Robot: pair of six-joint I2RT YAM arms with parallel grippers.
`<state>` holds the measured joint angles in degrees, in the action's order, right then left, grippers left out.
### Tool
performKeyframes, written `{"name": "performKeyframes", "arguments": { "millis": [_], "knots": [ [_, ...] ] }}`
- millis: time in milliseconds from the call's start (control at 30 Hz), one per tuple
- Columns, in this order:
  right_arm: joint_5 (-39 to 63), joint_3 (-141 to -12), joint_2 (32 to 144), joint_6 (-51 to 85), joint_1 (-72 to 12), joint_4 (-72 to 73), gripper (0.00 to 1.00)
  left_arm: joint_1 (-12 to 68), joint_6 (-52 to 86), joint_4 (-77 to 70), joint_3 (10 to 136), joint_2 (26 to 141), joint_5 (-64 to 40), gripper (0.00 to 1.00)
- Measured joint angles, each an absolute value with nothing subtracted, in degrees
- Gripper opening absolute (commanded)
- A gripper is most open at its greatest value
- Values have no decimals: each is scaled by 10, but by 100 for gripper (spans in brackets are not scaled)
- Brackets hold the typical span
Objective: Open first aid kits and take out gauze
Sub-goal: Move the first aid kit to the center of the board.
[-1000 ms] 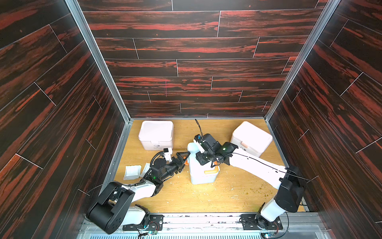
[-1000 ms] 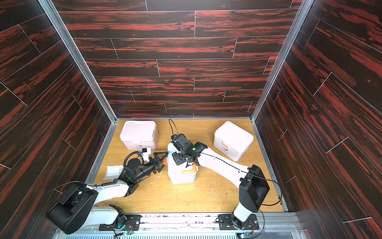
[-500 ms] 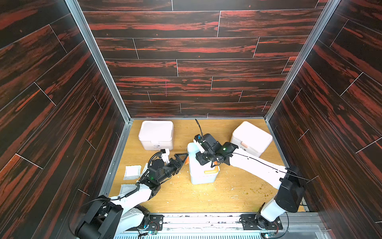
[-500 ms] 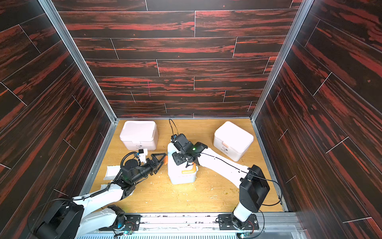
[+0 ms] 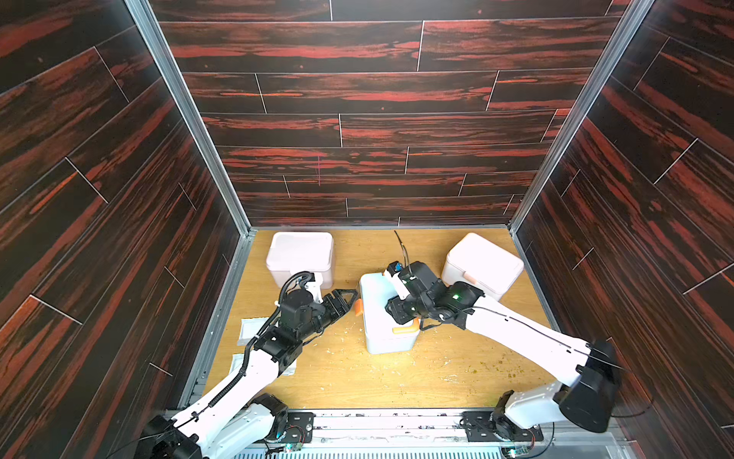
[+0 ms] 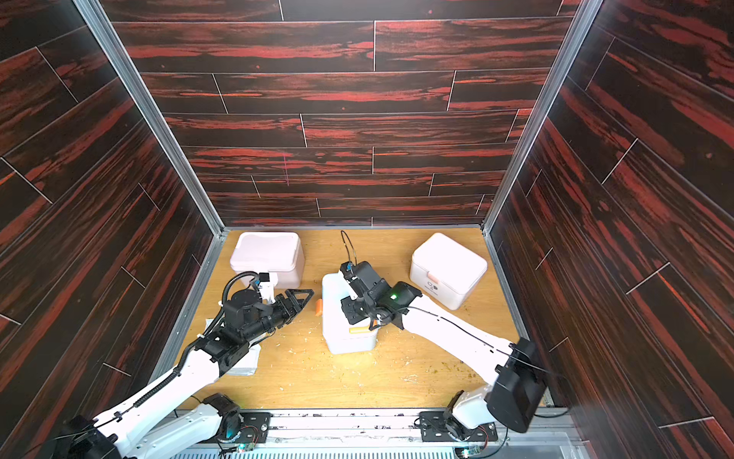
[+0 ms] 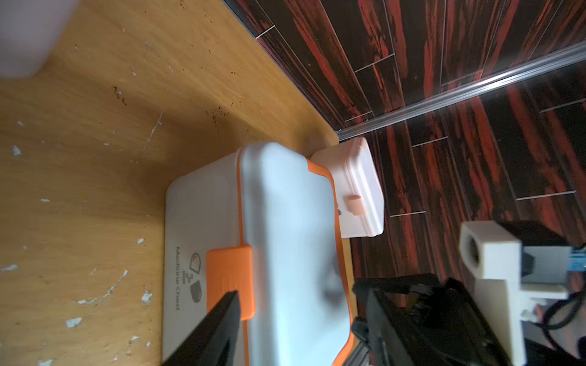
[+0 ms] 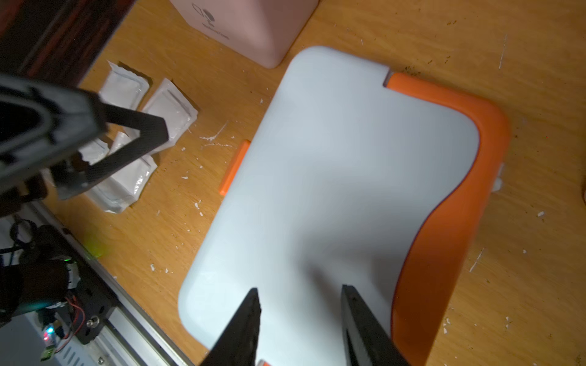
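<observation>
In the left wrist view, the side wall of the pale blue-white first aid kit (image 7: pixel 279 253) carries the dark printed words "Medicine Chest" beside a small logo of rounded shapes and dots, just beside the orange latch (image 7: pixel 230 279). The back-left pinkish kit (image 8: pixel 250 28) and the back-right pinkish kit (image 6: pixel 449 270) each bear a similar dark logo with a line of print too small or blurred to read.

Left arm (image 5: pixel 246 377) is reaching forward and inward with left gripper (image 5: pixel 349 295) lying nearly level, jaws standing apart, while right arm (image 5: pixel 516 330) is stretching inward, right gripper (image 8: pixel 299 289) pointing down, jaws standing partly apart.
</observation>
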<state>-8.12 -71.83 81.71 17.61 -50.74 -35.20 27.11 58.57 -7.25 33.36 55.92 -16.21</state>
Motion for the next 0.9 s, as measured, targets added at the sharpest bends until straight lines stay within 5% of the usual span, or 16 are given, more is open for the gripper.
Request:
{"name": "performKeyframes", "arguments": {
  "millis": [300, 900],
  "knots": [
    [-70, -669, 779, 190, -455, -334, 58, 301, 532, 12, 413, 636, -159, 64],
    [9, -605, 760, 194, -407, -316, 54, 326, 513, 24, 440, 736, -149, 64]
  ]
}}
